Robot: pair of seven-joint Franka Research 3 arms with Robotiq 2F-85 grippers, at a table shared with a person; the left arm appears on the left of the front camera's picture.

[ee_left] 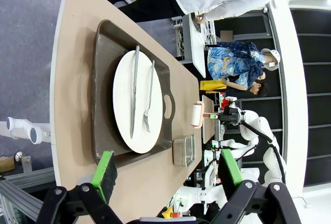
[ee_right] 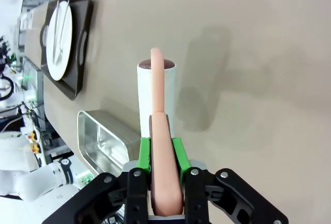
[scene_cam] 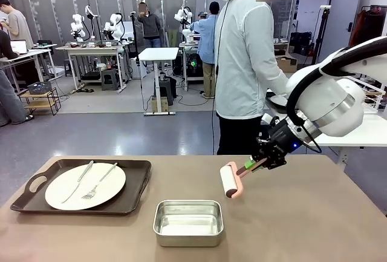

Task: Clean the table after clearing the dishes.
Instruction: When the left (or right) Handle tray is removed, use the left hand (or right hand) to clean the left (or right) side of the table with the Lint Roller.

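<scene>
Jaws: right gripper (scene_cam: pixel 253 164) pinching pink roller (scene_cam: pixel 229 181), left gripper (ee_left: pixel 168 171) spread | tray (scene_cam: pixel 136 183) holds plate (scene_cam: pixel 66 192) with fork (scene_cam: pixel 100 180), knife (scene_cam: pixel 78 181) | steel pan (scene_cam: pixel 188 242) beside tray

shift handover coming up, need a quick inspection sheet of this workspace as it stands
surface: taupe table, bare top smooth, no spills seen
job's things: dark tray at the robot's left holds a white plate with knife and fork, not yet cleared
clutter: empty steel pan near the front edge
grippers: left gripper open, holding nothing; right gripper shut on the pink handle of a lint roller, roll near the tabletop, contact unclear
cables: black cable arching over the right arm's wrist
surroundings: person in a pale jacket at the far side, beside a white table
</scene>
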